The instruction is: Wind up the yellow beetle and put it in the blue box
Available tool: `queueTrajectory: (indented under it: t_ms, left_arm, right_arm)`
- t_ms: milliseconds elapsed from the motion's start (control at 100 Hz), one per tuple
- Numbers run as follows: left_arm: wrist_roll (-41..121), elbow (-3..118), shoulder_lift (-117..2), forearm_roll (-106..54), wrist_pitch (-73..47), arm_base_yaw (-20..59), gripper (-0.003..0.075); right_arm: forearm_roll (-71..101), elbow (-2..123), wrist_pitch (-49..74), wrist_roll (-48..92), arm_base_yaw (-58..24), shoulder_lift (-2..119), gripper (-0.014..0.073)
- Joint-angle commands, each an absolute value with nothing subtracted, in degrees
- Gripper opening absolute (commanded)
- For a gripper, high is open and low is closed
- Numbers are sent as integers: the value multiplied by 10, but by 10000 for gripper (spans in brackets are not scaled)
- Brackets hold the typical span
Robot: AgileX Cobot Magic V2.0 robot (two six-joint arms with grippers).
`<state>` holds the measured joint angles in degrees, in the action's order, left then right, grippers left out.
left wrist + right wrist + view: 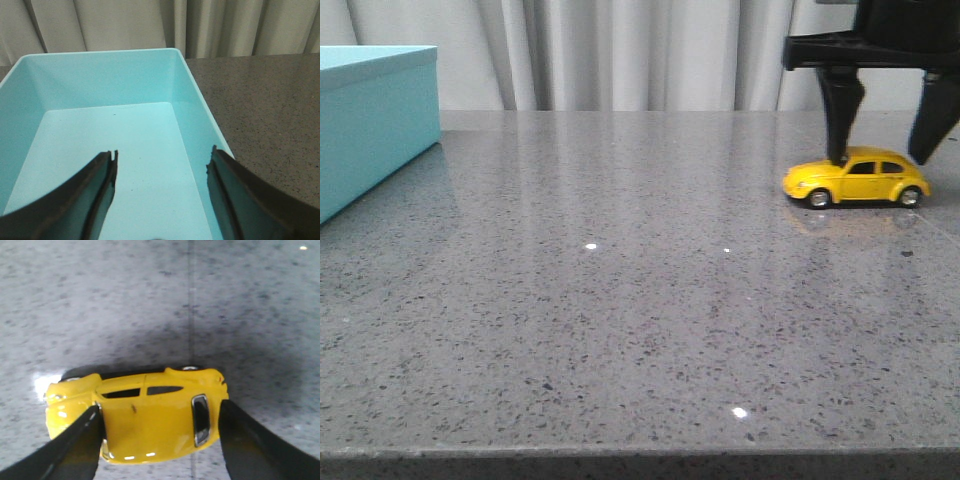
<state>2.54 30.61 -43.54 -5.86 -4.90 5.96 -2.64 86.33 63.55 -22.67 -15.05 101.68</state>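
The right gripper (887, 150) hangs low over the beetle (856, 180), its two black fingers (840, 115) spread wide and pointing down. In the front view one finger comes down behind the car near its front and the other past its rear end. In the right wrist view the gripper (159, 437) straddles the beetle (145, 420) lengthwise, one finger at the bonnet end and the other at the back by the rear window; the fingers sit right at the bodywork, and I cannot tell whether either one touches it.

The beetle stands on its four wheels on the grey speckled table (620, 320), at the right side and towards the far edge, side-on to the front camera.

The left gripper (162, 172) is part open above the box (187, 95), its dark fingers (97, 185) over the pale blue floor inside. The box has no lid on it in this view.

In the front view the box (375, 125) sits at the far left of the table, well apart from the beetle. A light curtain (620, 50) hangs behind the table.
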Motion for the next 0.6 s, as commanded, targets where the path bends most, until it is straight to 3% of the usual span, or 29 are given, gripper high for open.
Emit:
queueTrajectory:
  t_ms: [0,590]
  left_arm:
    - [21,327,-434,-64,-11,65,388]
    - [21,327,-434,-64,-18,65,388]
  right_arm:
    - [-53,879,647,-226,-130,991,498]
    - [-139,882,691,-218,-64,969,498]
